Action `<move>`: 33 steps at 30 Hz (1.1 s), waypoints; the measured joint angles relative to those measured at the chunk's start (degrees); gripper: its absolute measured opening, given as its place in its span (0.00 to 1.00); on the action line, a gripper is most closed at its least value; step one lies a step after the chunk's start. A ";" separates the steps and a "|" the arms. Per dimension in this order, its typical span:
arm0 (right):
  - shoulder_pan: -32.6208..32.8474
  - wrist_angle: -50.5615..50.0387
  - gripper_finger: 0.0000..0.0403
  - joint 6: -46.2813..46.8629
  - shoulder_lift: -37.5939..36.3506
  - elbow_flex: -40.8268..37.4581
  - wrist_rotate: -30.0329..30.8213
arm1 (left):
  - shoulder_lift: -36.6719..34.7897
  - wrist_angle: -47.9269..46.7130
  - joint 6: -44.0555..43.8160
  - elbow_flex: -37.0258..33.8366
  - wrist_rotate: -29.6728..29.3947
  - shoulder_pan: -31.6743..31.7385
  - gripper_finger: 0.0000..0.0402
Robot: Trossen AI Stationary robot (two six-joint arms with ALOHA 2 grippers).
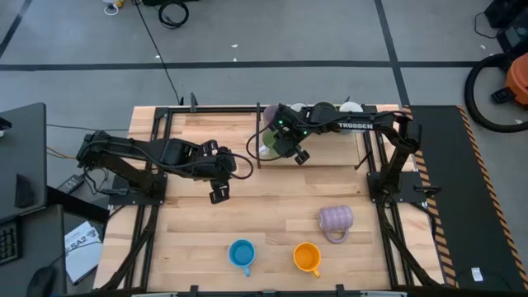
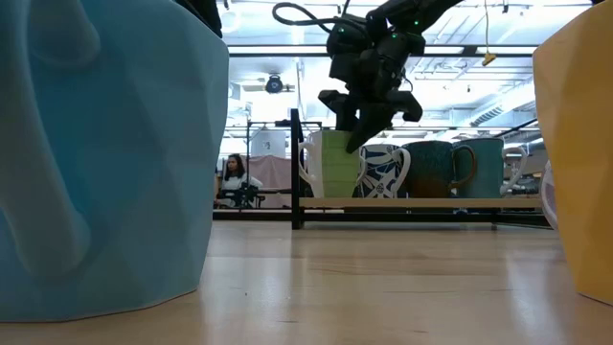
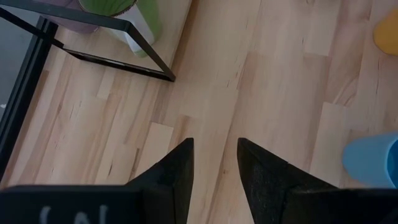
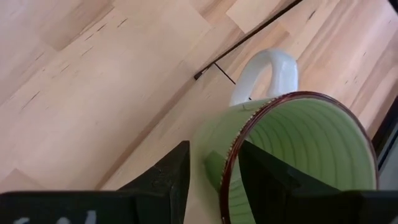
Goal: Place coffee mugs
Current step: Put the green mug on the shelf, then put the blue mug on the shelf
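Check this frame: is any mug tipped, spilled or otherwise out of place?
One thing stands out: the ribbed lavender mug lies on its side on the table, while the blue mug and orange mug stand upright nearby. The green mug on the shelf stands upright, the right pincer straddling its rim. Nothing spilled.

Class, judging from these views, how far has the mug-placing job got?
Done: several mugs stand on the raised shelf. In hand: the right gripper straddles the rim of the green mug at the shelf's end. Left: the blue mug, orange mug and ribbed lavender mug wait on the table; the left gripper hovers, open.
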 joint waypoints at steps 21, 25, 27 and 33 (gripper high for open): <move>3.66 0.34 0.35 -0.01 -1.29 0.07 8.34 | 0.00 0.04 -0.02 0.00 0.00 0.01 0.32; 3.68 0.66 0.35 0.00 -3.28 0.09 8.39 | 0.00 0.15 -0.02 0.00 0.00 0.01 0.32; 3.66 0.65 0.35 0.01 -4.42 0.09 8.45 | 0.00 0.38 -0.02 0.00 -0.01 0.01 0.32; 4.13 0.64 0.35 1.35 -9.47 0.09 8.47 | 0.00 1.48 -0.18 0.00 0.01 -0.03 0.32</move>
